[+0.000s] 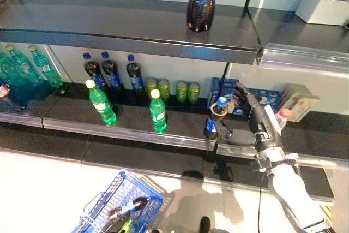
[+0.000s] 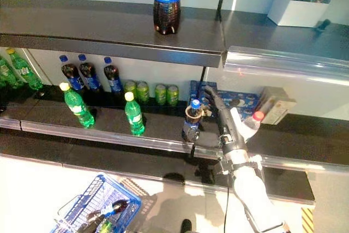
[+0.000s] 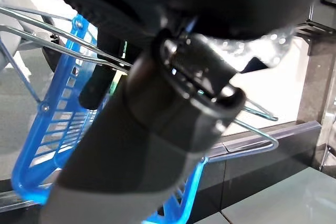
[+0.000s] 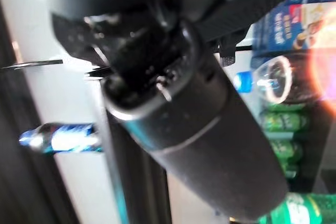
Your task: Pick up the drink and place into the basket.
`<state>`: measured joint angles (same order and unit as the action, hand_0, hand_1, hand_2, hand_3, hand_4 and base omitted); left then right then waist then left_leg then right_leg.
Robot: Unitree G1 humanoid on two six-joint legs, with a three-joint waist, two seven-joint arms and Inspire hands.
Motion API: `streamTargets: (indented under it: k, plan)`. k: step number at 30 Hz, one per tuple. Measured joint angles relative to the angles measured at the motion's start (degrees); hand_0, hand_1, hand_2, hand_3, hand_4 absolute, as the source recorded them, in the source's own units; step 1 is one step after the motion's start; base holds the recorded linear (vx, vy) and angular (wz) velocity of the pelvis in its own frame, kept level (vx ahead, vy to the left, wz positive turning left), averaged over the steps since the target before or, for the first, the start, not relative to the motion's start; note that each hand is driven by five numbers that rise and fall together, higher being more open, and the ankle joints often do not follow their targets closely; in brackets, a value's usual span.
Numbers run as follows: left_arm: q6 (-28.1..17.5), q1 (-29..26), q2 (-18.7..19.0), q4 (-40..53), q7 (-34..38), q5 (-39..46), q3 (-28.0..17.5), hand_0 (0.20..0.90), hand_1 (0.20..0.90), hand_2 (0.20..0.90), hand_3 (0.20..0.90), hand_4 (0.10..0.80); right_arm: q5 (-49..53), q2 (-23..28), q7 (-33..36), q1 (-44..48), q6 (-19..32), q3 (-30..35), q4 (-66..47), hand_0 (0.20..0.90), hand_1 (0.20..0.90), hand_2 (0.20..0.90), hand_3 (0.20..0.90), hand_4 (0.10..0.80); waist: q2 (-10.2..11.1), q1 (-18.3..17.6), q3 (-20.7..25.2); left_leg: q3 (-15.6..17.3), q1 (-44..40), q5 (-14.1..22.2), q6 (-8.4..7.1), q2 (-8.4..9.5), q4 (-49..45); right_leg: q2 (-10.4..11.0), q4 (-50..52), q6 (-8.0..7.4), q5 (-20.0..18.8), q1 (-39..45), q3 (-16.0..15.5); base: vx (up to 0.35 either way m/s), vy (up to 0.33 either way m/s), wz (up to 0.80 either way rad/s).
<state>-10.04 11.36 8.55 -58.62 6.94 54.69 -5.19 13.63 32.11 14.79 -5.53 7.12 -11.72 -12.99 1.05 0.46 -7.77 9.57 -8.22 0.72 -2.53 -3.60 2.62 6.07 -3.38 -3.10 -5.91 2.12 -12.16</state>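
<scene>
right hand (image 1: 252,110) sits mid-right of the frame on the middle shelf (image 1: 136,124), fingers spread loose, just beside the dark cola bottle (image 1: 214,118) with the blue cap but not clearly wrapped round it. bottle's standing upright near the shelf's front edge. blue basket (image 1: 117,200) is bottom left, left hand (image 1: 122,212) curled round its wire handle.

Middle shelf (image 1: 136,126) carries bottles (image 1: 102,103), cans (image 1: 187,91) and boxes (image 1: 297,101).
</scene>
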Motion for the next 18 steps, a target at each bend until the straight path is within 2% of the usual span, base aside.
streamTargets:
  k: [3,6,10,18]
  plan:
    - [0.0,-0.4,-0.4,-0.6,0.0,0.0,0.1,0.300,0.300,0.300,0.200,0.100,0.1,-1.2,3.6,0.8,-1.4,-0.9,3.1,0.900,0.900,0.900,0.900,0.800,-0.6,0.8,-0.4,-0.4,0.2,0.5,0.01,0.05,-0.8,0.1,0.1,-0.19,0.3,0.3,-0.1,0.015,0.045,0.07]
    - [-0.1,-1.7,-0.3,-1.3,0.0,0.8,1.9,0.300,0.300,0.300,0.200,0.100,1.3,-1.7,8.8,3.6,-1.7,-2.5,7.5,0.900,0.900,0.900,0.900,0.800,-1.1,1.3,-2.7,-0.9,2.5,2.5,0.07,-0.01,-5.6,0.5,2.7,-0.46,1.8,-0.8,-0.3,-0.002,0.045,0.07]
    - [-0.1,-3.3,-0.7,-1.2,0.0,0.9,4.9,0.300,0.300,0.300,0.200,0.100,5.2,-3.5,15.3,6.5,-2.0,-2.6,10.5,0.900,0.900,0.900,0.900,0.800,-2.8,2.4,-7.6,-1.5,5.5,3.9,0.43,0.26,-10.1,1.8,8.3,-0.03,3.7,-4.0,-0.3,0.012,0.025,0.06]
    - [-0.4,-5.3,-0.3,0.5,0.4,3.6,6.8,0.300,0.300,0.300,0.200,0.100,6.8,-5.7,25.7,13.3,-2.3,-2.6,14.4,0.900,0.900,0.900,0.900,0.800,-3.0,3.1,-12.9,-2.2,9.5,4.4,0.96,1.12,-14.3,3.6,14.1,0.12,5.2,-8.5,-0.3,-0.005,0.039,0.05]
